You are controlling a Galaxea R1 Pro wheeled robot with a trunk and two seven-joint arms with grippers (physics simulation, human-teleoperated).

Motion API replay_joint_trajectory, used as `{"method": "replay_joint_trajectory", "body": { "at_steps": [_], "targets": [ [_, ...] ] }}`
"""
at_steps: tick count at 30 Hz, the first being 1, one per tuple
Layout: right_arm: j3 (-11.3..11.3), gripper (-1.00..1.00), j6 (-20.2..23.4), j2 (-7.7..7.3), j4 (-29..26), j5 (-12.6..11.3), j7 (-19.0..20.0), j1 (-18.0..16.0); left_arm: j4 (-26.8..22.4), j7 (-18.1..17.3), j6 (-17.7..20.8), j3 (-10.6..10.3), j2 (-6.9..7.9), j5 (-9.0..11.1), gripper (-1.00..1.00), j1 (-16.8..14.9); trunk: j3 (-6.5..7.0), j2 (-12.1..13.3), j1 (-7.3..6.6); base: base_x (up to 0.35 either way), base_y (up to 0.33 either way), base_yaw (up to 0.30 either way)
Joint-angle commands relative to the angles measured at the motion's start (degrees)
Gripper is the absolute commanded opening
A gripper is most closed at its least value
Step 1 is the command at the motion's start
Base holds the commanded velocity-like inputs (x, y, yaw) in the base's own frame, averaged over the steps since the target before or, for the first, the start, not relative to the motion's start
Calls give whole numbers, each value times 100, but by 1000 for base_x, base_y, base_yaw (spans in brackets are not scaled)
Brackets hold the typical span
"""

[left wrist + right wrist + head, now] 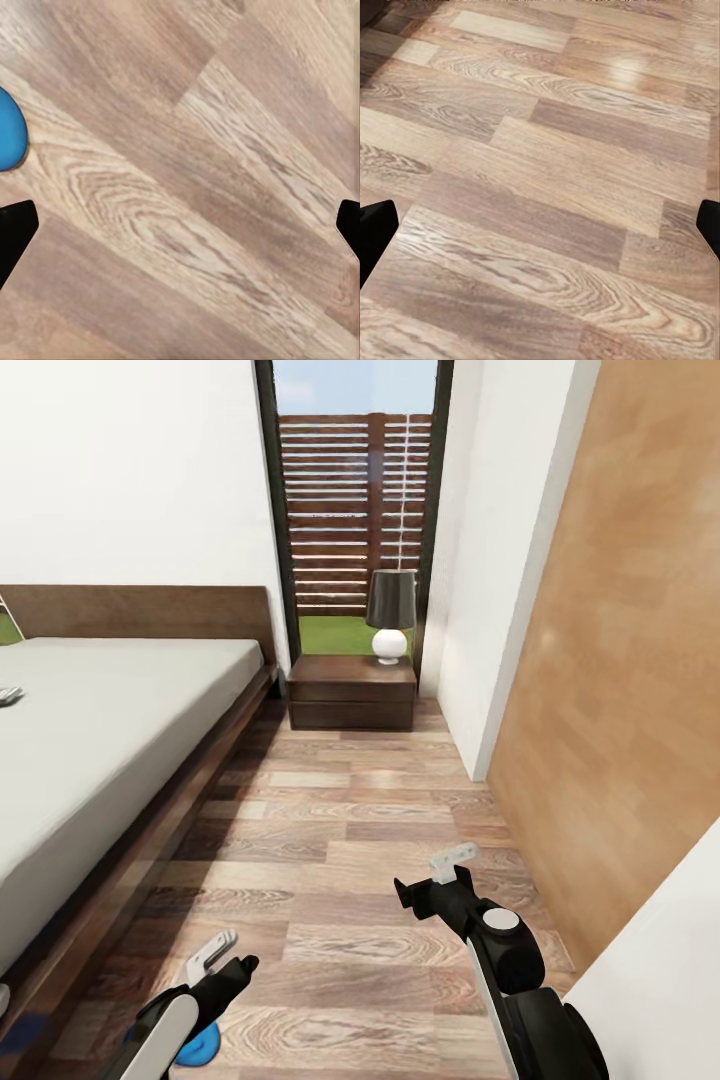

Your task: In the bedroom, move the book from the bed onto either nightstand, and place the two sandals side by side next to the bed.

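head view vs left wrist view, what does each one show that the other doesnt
Head view alone: the bed, the nightstand with a lamp on it, the window, and the right gripper, empty above the floor. Left wrist view alone: the left jaws spread wide, nothing between them, looking straight down on the planks. Both: the wood floor and a blue sandal lying beside the left gripper.

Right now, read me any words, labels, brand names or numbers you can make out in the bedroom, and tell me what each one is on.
None can be read.
The small grey object at the mattress's left edge: cut off by the frame, too small to tell if it bears text.
The nightstand, lamp, bed and blue sandal show no lettering.
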Motion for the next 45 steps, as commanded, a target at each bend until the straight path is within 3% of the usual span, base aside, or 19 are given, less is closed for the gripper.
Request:
{"method": "replay_joint_trajectory", "body": {
  "at_steps": [1,28,45],
  "targets": [
    [-2,100,24,2,-7,61,45,-3,-10,49,1,-14,6,44,100,-3,-6,-2,1,220,-106,8],
    [-2,100,22,2,-7,61,43,-4,-5,47,1,-4,28,72,100,-3,-6,-2,1,211,-55,1],
    [-2,100,24,2,-7,61,45,-2,-5,47,1,-4,24,71,100,-3,-6,-2,1,305,-1,0]
  ]
}}
